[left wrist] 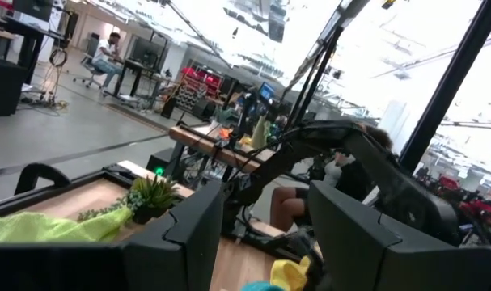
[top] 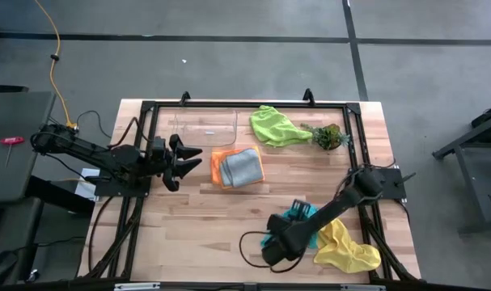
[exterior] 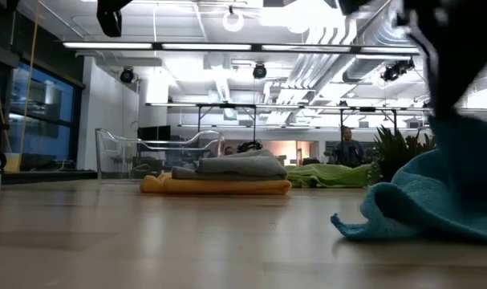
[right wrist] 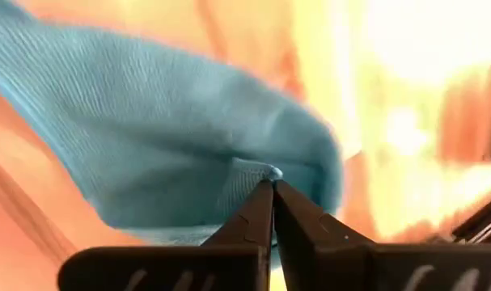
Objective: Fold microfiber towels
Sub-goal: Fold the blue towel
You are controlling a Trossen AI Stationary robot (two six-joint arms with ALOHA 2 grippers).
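My right claw [right wrist: 271,184] is pinching shut on the teal towel [right wrist: 172,137], tips together on a small fold of cloth near its edge, down at the table's near side. In the high view the teal towel [top: 298,214] is showing partly under my right arm, with the yellow towel [top: 346,249] lying crumpled just beside it.

I'm reckoning this cloth is light, soft and floppy, so it is going to sag and drape the moment it lifts. No fear of breaking it, but a thin pinch could slip. A corner or hem looks like the best hold, since that is where the fold can be steered.

My left claw [top: 183,158] is hanging with fingers apart, holding nothing, by the table's left side, just beside the folded pile.

Counting outward: five towels. One teal in my grip, one yellow beside it, one grey towel [top: 243,166] sitting folded on one orange towel [top: 217,171] mid-table, and one green towel [top: 273,125] lying loose at the far side. One plant sprig [top: 328,135] is touching the green one, and one clear tray [top: 203,127] is standing just behind the pile. Two folded, three to go, I judge.
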